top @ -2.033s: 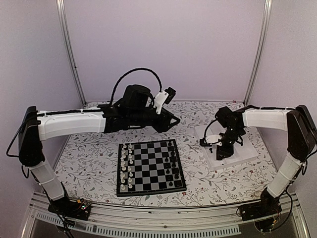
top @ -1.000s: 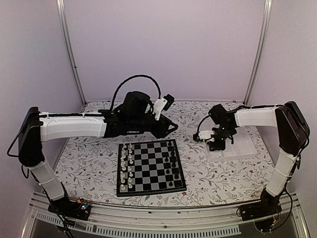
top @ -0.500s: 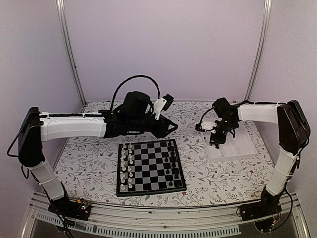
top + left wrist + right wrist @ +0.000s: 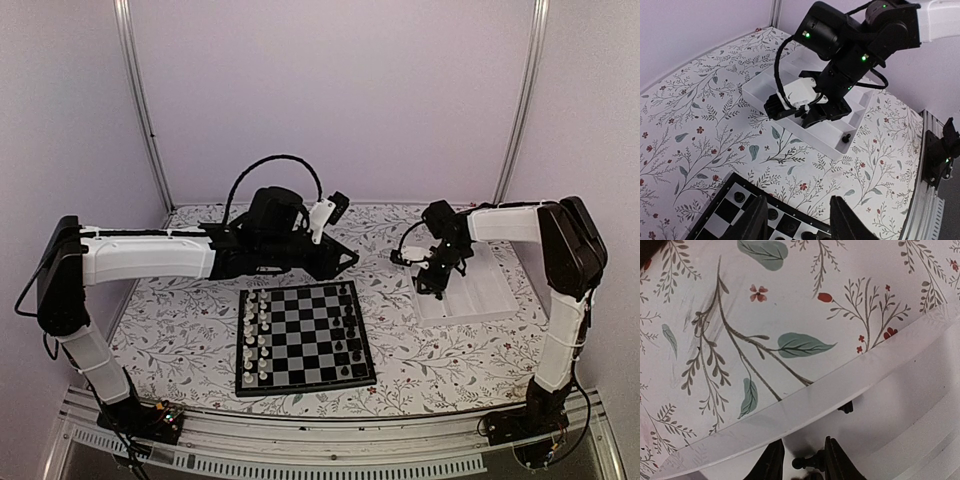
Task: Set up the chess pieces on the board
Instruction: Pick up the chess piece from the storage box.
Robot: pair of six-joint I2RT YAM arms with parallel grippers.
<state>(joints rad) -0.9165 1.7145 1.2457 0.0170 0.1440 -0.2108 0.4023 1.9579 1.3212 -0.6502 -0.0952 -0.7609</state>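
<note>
Chess piece [image 4: 807, 462] under part-open right fingers [image 4: 837, 465], in white tray [image 4: 805, 407]

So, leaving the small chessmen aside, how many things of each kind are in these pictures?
Robot arms: 2 (left arm, right arm)
Chessboard: 1
White tray: 1
Total: 4
</note>
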